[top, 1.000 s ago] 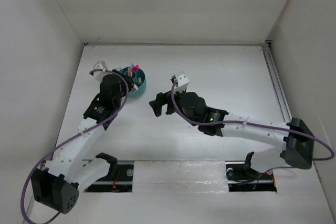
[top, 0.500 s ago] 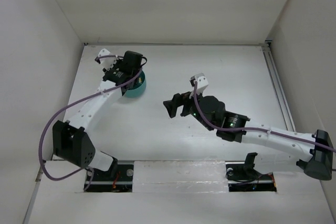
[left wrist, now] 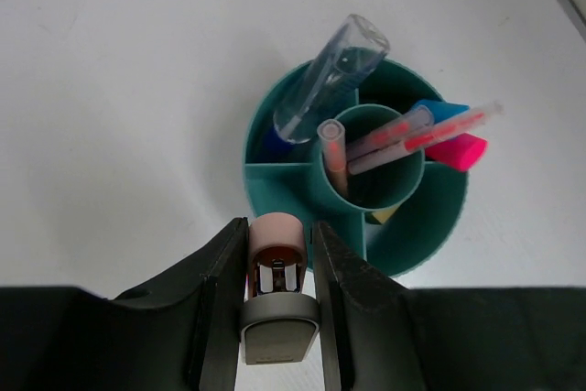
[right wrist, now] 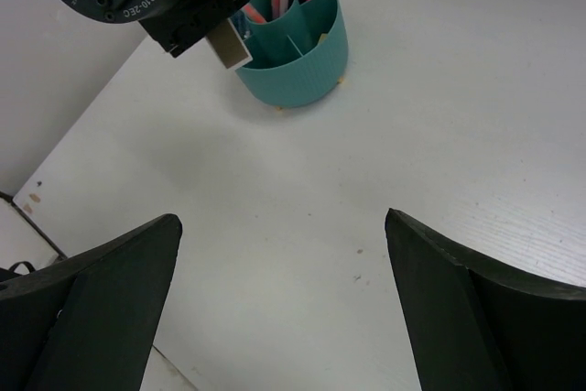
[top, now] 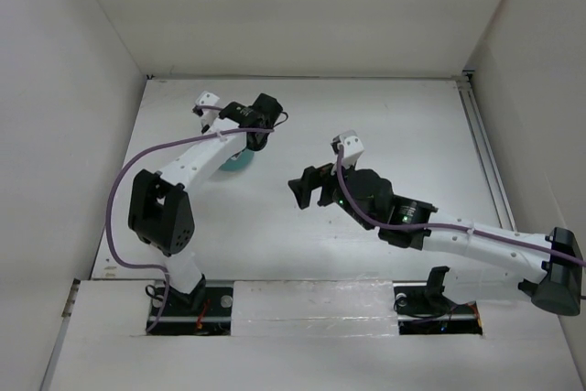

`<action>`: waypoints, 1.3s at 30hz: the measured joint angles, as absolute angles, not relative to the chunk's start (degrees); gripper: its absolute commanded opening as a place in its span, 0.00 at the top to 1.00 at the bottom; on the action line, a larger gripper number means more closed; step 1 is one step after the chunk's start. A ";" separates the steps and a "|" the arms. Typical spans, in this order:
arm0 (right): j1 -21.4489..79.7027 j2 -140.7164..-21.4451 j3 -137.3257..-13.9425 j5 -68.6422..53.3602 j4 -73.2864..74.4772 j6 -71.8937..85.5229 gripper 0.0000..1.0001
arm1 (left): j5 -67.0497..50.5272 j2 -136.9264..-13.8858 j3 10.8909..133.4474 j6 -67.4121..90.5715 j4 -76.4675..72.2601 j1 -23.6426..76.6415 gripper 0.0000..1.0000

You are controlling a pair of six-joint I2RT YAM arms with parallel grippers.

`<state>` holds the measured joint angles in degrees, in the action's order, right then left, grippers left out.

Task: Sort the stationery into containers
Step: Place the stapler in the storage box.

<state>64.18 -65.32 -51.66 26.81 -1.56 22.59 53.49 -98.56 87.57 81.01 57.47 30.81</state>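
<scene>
Left gripper [left wrist: 279,226]: fingers [left wrist: 227,272] clamped on a short pink-tipped stub [left wrist: 277,263] with a metal sleeve. The pink end points out past the fingertips.

The stub hangs just at the near rim of the teal cup [left wrist: 417,240]. Cannot tell whether the two touch. From the right wrist view it sits at the cup's left edge, above the rim.

Cup contents, left wrist view:
- The centre tube [left wrist: 403,191] holds thin pink-red pens [left wrist: 430,135], leaning out to the right.
- A clear pen [left wrist: 325,84] stands in the far-left compartment, tilted away from the tube.
- A blue cap [left wrist: 438,111] and a pink cap [left wrist: 458,150] lie side by side in the right compartment.
- A small yellowish bit [left wrist: 385,215] shows low in the near-right compartment; too small to identify.

The cup stands upright on the white table [left wrist: 119,89]. In the top view it sits at far left, mostly hidden under the left arm.

Right gripper [right wrist: 282,219]: fingers [right wrist: 101,299] spread wide, nothing between them. It hovers above bare table mid-field, well apart from the cup and facing it.
</scene>
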 measured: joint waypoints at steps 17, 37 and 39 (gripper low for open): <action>64.18 -65.21 -51.57 24.67 -0.38 19.40 0.01 | 57.34 -98.61 87.09 90.41 63.16 28.10 1.00; 64.18 -66.15 -51.57 22.48 -0.38 16.14 0.01 | 60.14 -104.90 87.11 97.10 64.01 27.99 1.00; 64.18 -66.26 -51.59 22.46 -0.38 15.81 0.01 | 60.40 -104.90 87.11 97.60 64.07 27.99 1.00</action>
<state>64.18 -66.26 -51.59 22.46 -0.38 15.81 60.40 -104.90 87.11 97.60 64.07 27.99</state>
